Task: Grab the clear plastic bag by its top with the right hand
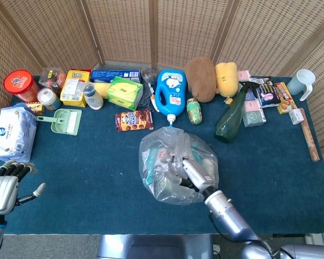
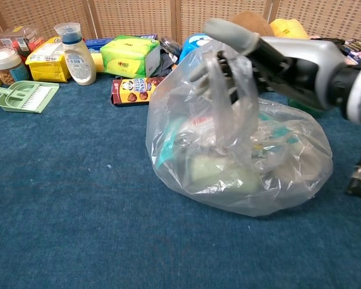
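Note:
The clear plastic bag (image 1: 155,168) (image 2: 271,162), stuffed with packets, sits on the blue table near the front middle. Its loose handles (image 2: 228,96) stand up at the top. My right hand (image 1: 188,166) (image 2: 289,60) reaches over the bag from the right, thumb arched above the handles and fingers (image 2: 200,72) spread behind the plastic; the handles lie between them without being squeezed. My left hand (image 1: 4,190) hovers at the table's front left corner, fingers apart and holding nothing.
A row of goods lines the back: blue detergent bottle (image 1: 170,96), green spray bottle (image 1: 231,116), cookie box (image 1: 134,120) (image 2: 132,89), green tissue pack (image 2: 130,55), dustpan (image 1: 65,120). A white sack (image 1: 11,132) lies at the left edge.

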Action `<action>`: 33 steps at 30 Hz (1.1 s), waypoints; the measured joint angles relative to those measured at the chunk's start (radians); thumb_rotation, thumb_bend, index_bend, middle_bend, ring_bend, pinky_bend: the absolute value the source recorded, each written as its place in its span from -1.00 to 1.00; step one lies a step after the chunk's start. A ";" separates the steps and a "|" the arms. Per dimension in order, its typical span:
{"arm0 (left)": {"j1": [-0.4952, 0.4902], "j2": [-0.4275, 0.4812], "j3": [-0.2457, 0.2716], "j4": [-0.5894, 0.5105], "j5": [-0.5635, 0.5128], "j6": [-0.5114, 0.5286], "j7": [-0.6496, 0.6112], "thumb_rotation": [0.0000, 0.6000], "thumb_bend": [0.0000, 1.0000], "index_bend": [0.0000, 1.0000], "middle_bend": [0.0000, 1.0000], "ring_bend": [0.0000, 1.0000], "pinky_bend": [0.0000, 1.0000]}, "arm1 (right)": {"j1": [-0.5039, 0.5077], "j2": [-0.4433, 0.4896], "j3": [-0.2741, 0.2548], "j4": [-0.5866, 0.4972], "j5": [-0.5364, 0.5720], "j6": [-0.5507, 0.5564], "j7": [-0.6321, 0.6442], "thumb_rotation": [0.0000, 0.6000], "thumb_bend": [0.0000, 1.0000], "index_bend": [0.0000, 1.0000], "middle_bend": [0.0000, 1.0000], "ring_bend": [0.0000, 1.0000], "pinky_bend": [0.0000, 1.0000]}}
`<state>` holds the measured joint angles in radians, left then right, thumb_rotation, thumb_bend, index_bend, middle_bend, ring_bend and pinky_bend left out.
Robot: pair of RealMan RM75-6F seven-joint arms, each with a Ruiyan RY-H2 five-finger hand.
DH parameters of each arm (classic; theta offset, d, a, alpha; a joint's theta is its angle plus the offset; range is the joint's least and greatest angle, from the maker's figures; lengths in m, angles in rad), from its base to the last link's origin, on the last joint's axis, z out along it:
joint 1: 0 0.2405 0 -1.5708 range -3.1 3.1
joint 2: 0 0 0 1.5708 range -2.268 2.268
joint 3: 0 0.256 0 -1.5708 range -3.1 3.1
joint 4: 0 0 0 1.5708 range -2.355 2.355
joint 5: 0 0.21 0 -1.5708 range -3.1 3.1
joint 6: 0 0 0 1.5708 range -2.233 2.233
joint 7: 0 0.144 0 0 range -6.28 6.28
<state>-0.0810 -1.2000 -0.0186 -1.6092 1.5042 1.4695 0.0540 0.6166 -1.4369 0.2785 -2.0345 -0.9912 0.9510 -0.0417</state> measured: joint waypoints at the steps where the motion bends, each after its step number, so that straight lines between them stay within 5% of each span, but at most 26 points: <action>1: 0.000 -0.002 0.001 0.006 -0.001 -0.001 -0.006 -1.00 -0.58 -0.22 -0.37 -0.54 -0.74 | 0.008 -0.010 0.005 -0.007 0.015 -0.003 0.004 -0.98 -0.56 -0.50 -0.45 -0.54 -0.53; 10: -0.001 -0.016 0.001 0.056 -0.007 -0.010 -0.050 -1.00 -0.58 -0.22 -0.37 -0.54 -0.74 | 0.050 -0.063 0.074 -0.053 0.152 -0.030 0.126 -0.99 -0.56 -0.42 -0.41 -0.52 -0.53; 19: -0.002 -0.029 0.003 0.081 -0.014 -0.021 -0.069 -1.00 -0.58 -0.22 -0.37 -0.54 -0.74 | 0.051 -0.082 0.204 -0.098 0.241 -0.066 0.364 -0.98 -0.56 -0.29 -0.27 -0.42 -0.52; 28: -0.007 -0.032 0.004 0.084 -0.007 -0.023 -0.071 -1.00 -0.58 -0.22 -0.37 -0.54 -0.74 | -0.012 -0.017 0.425 -0.207 0.383 -0.067 0.645 -0.99 -0.56 -0.25 -0.20 -0.30 -0.41; 33: -0.005 -0.030 0.005 0.076 -0.009 -0.022 -0.070 -1.00 -0.58 -0.22 -0.37 -0.54 -0.74 | -0.059 0.110 0.575 -0.266 0.535 -0.115 0.795 -0.98 -0.51 -0.18 -0.10 -0.08 0.02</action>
<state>-0.0856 -1.2295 -0.0135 -1.5333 1.4951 1.4470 -0.0160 0.5579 -1.3272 0.8530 -2.3007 -0.4558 0.8359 0.7536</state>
